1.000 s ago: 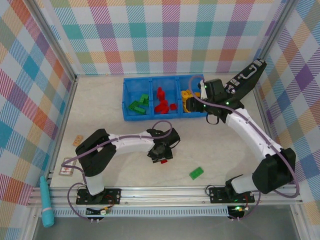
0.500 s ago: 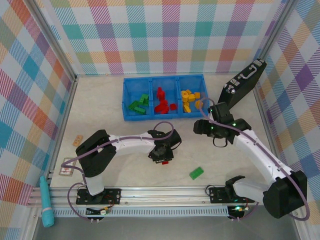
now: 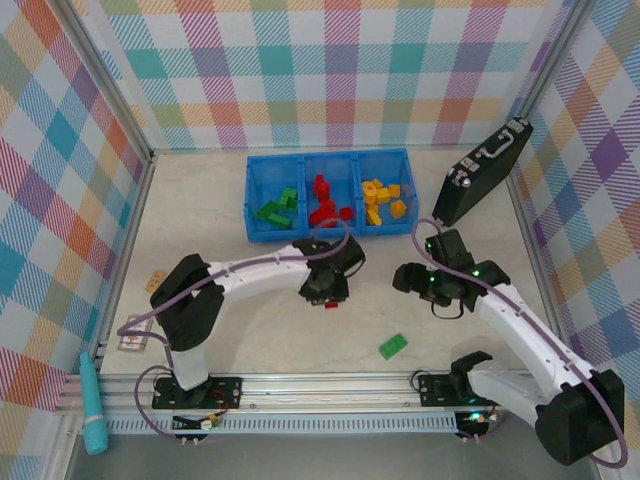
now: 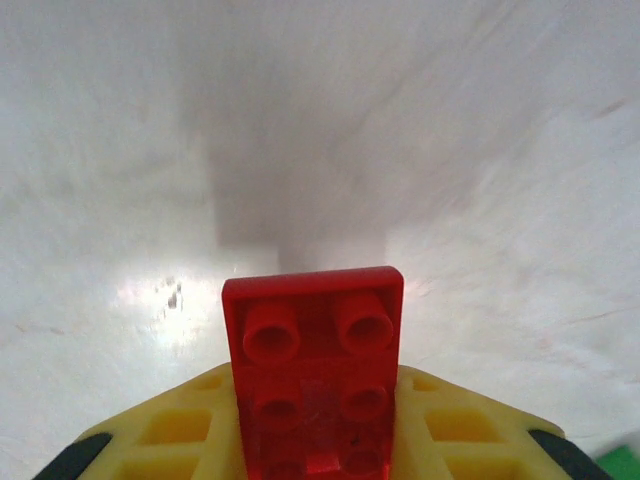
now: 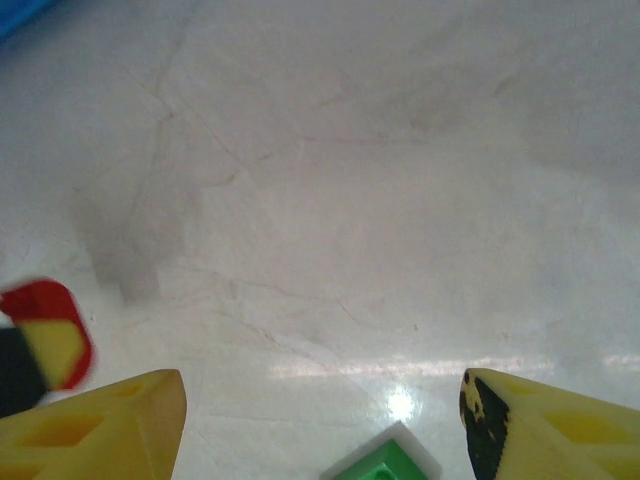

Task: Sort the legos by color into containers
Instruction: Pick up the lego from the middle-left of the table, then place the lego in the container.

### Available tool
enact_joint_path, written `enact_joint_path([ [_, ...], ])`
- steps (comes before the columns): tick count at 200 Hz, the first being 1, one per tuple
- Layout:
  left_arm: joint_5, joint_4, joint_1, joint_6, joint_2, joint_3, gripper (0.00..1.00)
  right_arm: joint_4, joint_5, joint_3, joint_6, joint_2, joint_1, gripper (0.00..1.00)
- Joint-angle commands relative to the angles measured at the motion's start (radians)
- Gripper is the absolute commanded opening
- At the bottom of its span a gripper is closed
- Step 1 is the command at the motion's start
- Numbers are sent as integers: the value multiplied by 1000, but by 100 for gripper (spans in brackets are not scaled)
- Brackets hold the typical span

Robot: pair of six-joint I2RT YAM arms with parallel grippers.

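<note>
Now | left claw (image 4: pixel 315 405) clamps red lego (image 4: pixel 312 320), long axis straight out ahead | right claw (image 5: pixel 322 420) spread wide

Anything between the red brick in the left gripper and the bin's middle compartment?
Nothing visible does. Bare pale table lies between the small red studded plastic brick clamped in the left gripper and the blue ribbed plastic bin's middle compartment; only the bin's near wall to clear.

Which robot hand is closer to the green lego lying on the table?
Right. The right gripper hangs open just beyond the green lego, toward the blue bin. The left gripper, shut on a red lego, is farther off to its left.
</note>
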Motion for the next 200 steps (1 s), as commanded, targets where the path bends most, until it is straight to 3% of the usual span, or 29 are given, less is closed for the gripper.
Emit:
enact_joint_path([
  [1, -88, -93, 45, 137, -25, 131, 16, -38, -52, -48, 80, -35, 4, 73],
  [61, -246, -113, 186, 442, 107, 512, 16, -74, -106, -144, 259, -108, 4, 72],
  [89, -264, -72, 238, 532, 211, 664, 16, -81, -145, -179, 389, -127, 4, 72],
  [145, -256, -29, 330, 625, 455, 910, 16, -156, -135, -185, 603, -164, 38, 73],
  [167, -237, -24, 355, 633, 525, 970, 16, -170, -116, -193, 675, -166, 83, 82],
  [200, -201, 14, 387, 629, 566, 977, 17, -121, -59, -174, 735, -76, 200, 83],
])
